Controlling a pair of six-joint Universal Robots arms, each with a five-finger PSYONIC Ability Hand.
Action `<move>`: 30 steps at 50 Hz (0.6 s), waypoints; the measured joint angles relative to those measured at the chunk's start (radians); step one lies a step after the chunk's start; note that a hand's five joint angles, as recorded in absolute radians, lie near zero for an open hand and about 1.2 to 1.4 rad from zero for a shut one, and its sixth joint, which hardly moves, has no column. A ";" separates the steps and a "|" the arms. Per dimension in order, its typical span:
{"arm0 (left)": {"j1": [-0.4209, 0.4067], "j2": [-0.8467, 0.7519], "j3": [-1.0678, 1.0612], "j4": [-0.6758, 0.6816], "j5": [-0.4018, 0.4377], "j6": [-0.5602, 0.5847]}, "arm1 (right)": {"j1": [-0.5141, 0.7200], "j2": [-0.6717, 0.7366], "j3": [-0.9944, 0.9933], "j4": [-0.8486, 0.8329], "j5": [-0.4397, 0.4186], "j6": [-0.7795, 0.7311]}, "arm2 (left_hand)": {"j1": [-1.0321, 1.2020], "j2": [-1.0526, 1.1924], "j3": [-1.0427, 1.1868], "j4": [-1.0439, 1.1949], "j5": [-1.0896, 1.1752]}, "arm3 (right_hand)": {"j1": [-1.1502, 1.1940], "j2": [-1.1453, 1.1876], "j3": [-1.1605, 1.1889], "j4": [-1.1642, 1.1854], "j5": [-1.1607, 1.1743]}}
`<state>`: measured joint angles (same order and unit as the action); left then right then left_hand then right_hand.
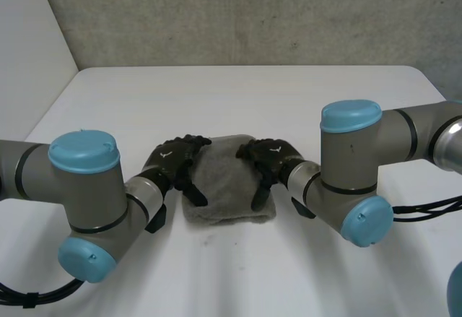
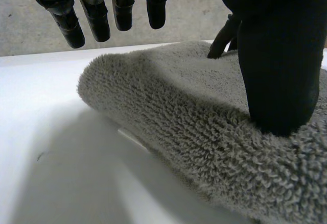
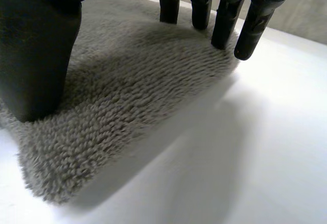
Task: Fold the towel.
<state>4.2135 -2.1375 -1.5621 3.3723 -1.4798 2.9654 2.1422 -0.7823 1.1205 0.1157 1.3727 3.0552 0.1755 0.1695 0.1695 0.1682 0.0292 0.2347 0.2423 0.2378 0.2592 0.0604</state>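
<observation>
The thick grey terry towel (image 1: 229, 185), folded small, is lying in the middle of the white counter (image 1: 238, 97). The left hand (image 1: 172, 159) and the right hand (image 1: 271, 157) are flanking its side edges, fingers straight and spread, thumbs pressing its top. Being soft, light and floppy, it is probably best pinched at an edge.

Bright diffuse light; soft shadow beside towel (image 1: 229, 187).

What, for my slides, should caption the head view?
Left hand and right hand rest open on opposite sides of the folded towel.
</observation>
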 measured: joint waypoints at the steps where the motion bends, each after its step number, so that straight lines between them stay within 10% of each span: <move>1: -0.002 0.006 0.006 -0.008 0.000 0.005 | 0.001 -0.013 0.001 0.001 0.012 -0.002 | 0.000 0.000 0.000 0.000 0.000 | 0.000 0.000 0.000 0.000 0.000; 17: 0.006 0.395 0.234 -0.275 -0.152 0.078 | -0.123 -0.548 0.076 0.008 0.153 0.041 | 0.000 0.000 0.000 0.000 0.000 | 0.000 0.000 0.000 0.000 0.000; 30: 0.028 0.498 0.360 -0.542 -0.205 0.091 | -0.183 -0.643 0.053 0.141 0.275 -0.026 | 0.000 0.002 0.002 0.002 0.000 | 0.000 0.000 0.000 0.000 0.000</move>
<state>4.2411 -1.6392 -1.2023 2.8307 -1.6845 3.0561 1.9595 -1.4251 1.1735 0.2568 1.6480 3.0291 0.1755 0.1717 0.1715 0.1705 0.0297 0.2346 0.2423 0.2377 0.2592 0.0606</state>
